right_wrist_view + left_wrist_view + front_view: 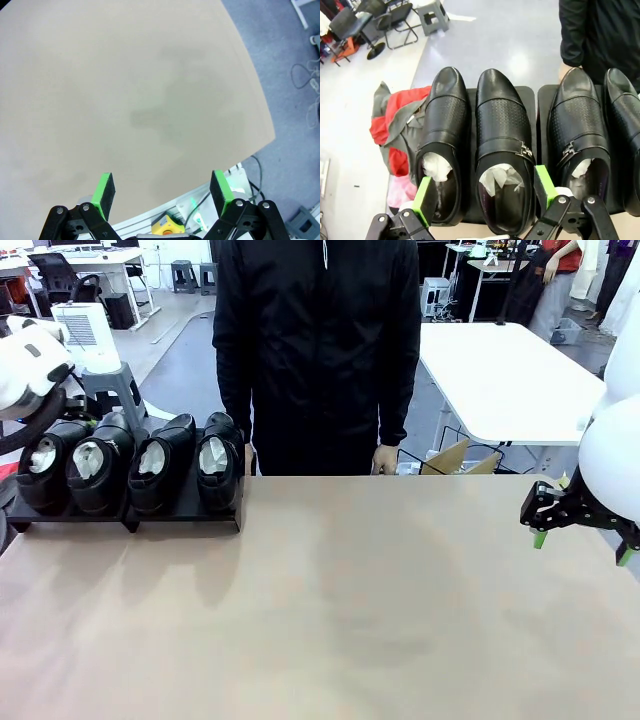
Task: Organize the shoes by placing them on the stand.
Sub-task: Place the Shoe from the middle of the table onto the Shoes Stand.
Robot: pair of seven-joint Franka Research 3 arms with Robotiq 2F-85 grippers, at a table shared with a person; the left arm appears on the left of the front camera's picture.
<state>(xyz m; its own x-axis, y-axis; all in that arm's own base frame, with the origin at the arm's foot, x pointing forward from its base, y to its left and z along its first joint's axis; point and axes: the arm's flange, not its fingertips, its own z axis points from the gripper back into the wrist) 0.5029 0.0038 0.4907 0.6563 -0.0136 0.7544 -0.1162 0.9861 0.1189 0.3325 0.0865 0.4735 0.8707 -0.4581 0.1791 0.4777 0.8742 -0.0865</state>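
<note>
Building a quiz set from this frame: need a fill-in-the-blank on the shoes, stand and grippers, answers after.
1. The number of shoes on the stand is ____.
2. The left gripper hovers over the shoes with its jaws ____.
3. The stuffing inside each shoe is coloured ____.
4. The right gripper, jaws open, holds ____.

Answers: four; open; white; nothing

Tan table (350,610) — the black stand (150,515) sits at its far-left corner, carrying four shoes (160,465).
</note>
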